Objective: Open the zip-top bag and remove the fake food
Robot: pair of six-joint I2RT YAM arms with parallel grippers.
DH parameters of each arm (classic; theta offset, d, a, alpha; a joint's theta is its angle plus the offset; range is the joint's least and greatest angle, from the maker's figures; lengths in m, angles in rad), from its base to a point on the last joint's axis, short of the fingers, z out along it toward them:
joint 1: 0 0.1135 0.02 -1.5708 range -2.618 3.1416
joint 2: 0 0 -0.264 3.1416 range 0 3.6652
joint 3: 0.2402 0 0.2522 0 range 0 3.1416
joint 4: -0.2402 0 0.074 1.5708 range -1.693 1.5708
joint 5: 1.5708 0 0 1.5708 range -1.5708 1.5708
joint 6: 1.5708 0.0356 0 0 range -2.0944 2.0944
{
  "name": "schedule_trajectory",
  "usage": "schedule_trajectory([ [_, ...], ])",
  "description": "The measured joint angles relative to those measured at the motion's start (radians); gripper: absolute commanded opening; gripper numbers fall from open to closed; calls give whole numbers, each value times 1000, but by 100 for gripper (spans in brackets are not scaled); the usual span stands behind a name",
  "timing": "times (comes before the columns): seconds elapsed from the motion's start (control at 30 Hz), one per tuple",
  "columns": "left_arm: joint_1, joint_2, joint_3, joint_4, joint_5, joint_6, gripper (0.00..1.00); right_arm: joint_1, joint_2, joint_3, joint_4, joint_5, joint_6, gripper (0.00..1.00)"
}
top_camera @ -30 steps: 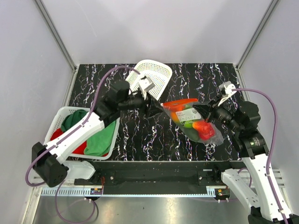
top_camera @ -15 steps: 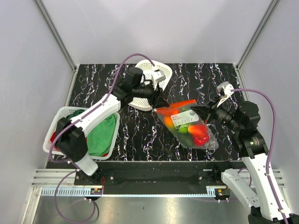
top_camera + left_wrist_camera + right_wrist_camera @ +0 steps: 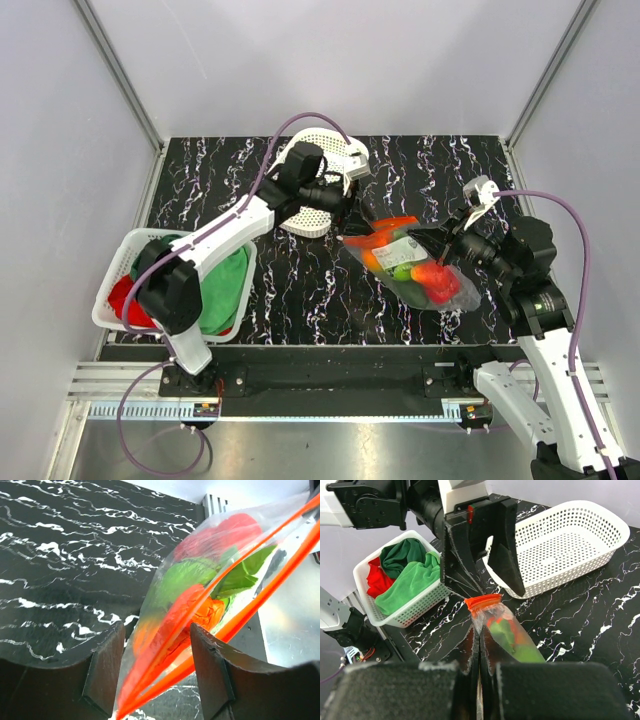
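The zip-top bag [image 3: 415, 262] hangs over the table's right half, its red-orange zip strip [image 3: 385, 222] pointing left. The fake food [image 3: 432, 275] sits inside it: red, orange and green pieces. My right gripper [image 3: 441, 246] is shut on the bag's clear plastic just behind the strip, as the right wrist view [image 3: 481, 639] shows. My left gripper [image 3: 346, 226] is open at the strip's left end. In the left wrist view the strip [image 3: 250, 602] runs between its fingers [image 3: 214, 672] without being pinched, and the food [image 3: 195, 577] shows behind.
A white mesh basket [image 3: 322, 158] lies at the back middle, partly under my left arm. A second white basket [image 3: 135, 247] with red and green cloths stands at the left front. Grey walls close in the table on three sides.
My left arm has swung right and toward the back, bringing its open fingers astride the bag's zip end. The bag has shifted slightly. My right gripper has kept its hold.
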Motion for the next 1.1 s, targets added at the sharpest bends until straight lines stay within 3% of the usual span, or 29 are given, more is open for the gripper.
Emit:
schedule_trajectory([
  [0.13,-14,40,23,13,25,-12,47,0,0,-6,0,0,0,0],
  [0.27,-16,45,23,15,62,-27,14,0,-3,-18,1,1,1,0],
  [0.37,-17,44,17,37,91,-42,0,0,-9,-31,9,2,4,0],
  [0.53,-19,10,-74,113,117,-98,0,0,-18,-47,14,17,11,4],
  [0.63,-20,-43,-159,169,111,-163,0,0,-27,-61,13,61,23,24],
  [0.67,-20,-60,-178,179,106,-179,0,0,-30,-64,13,90,29,36],
  [0.9,-28,-142,-242,281,-22,-417,0,0,13,-69,-2,267,74,60],
  [1.1,-39,-150,-357,457,-154,-668,0,0,229,15,-142,346,160,85],
])
